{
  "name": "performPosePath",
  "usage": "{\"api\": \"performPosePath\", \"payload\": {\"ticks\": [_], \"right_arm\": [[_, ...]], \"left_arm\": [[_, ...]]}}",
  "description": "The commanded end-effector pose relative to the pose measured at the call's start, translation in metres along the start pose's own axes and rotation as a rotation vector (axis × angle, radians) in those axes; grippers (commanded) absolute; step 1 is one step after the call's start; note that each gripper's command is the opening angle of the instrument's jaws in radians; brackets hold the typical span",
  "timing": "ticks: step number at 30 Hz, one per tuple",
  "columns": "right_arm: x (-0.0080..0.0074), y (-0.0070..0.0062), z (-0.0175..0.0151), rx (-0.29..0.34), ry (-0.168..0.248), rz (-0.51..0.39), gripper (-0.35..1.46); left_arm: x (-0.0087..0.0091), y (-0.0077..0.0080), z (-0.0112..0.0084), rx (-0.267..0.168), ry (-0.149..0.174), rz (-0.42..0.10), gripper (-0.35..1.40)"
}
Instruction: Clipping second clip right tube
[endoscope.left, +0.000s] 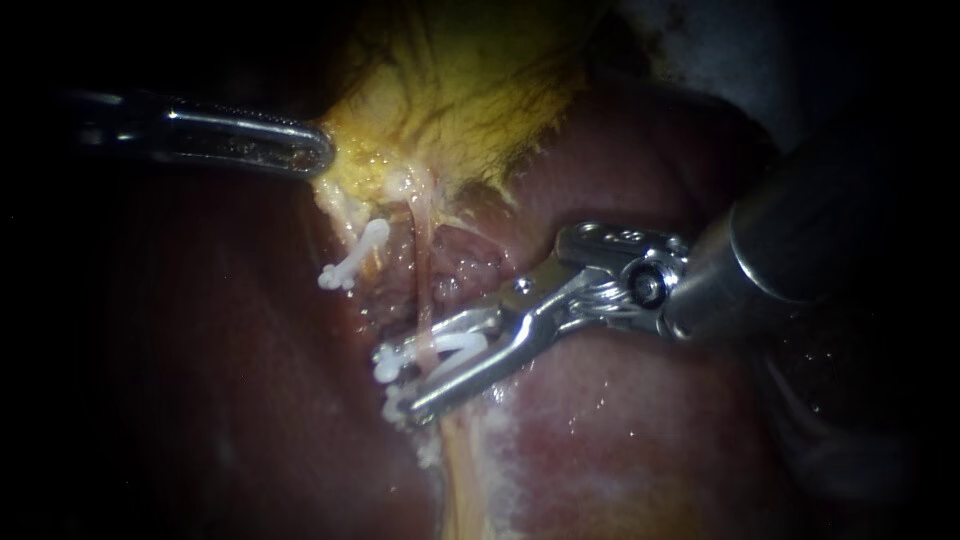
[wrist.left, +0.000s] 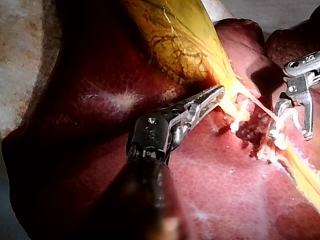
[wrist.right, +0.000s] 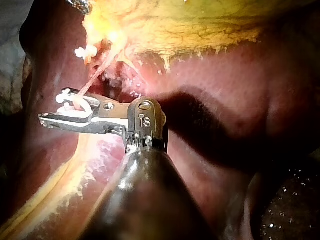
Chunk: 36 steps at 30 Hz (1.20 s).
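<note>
Second clip (endoscope.left: 455, 345) sits loaded in my right instrument (endoscope.left: 410, 375). Its 2 jaws stand wide apart, yet both bear on the clip's legs. The legs straddle the right tube (endoscope.left: 420, 270) low on its run, over the liver (endoscope.left: 620, 420). To do this well, I judge the tube should lie deep in the clip's crotch, both leg tips showing past it, and the clip should sit square across before the squeeze. 1 other clip (endoscope.left: 355, 258) lies apart, up beside the tube. My left instrument (endoscope.left: 318, 152) is clamped on the gallbladder (endoscope.left: 470, 90), pulling the tube taut, and that pull is worth having during closure.
</note>
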<state>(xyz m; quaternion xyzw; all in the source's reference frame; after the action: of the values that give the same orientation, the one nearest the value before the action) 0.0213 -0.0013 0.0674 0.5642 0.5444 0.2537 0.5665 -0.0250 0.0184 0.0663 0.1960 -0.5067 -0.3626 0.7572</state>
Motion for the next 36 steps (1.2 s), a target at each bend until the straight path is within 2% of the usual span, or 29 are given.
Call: {"api": "performPosePath", "payload": {"ticks": [1,4,9,18,24,28,36], "right_arm": [[-0.0002,0.0002,0.0000,0.001,-0.003,0.005,0.25],[-0.0004,0.0003,0.0001,0.009,-0.019,0.016,0.11],[-0.0004,0.0007,0.0003,0.025,-0.043,0.021,0.03],[-0.0003,0.0010,0.0005,0.022,-0.043,0.039,-0.35],[-0.0001,0.0013,0.0004,0.007,-0.036,0.080,-0.35],[-0.0002,0.0012,0.0002,0.022,-0.065,0.090,-0.35],[-0.0002,0.0013,0.0000,0.022,-0.067,0.090,-0.35]], "left_arm": [[0.0000,0.0000,0.0000,0.000,0.000,0.000,-0.35],[0.0000,0.0000,0.0000,0.000,0.000,0.000,-0.35],[0.0000,0.0000,-0.0001,0.001,0.000,0.000,-0.35],[0.0000,0.0000,-0.0001,0.001,0.000,0.000,-0.35],[0.0000,0.0000,-0.0002,0.001,0.000,0.000,-0.35],[0.0000,0.0000,-0.0002,0.002,0.000,0.000,-0.35],[0.0001,0.0002,-0.0002,0.002,0.000,0.001,-0.35]]}}
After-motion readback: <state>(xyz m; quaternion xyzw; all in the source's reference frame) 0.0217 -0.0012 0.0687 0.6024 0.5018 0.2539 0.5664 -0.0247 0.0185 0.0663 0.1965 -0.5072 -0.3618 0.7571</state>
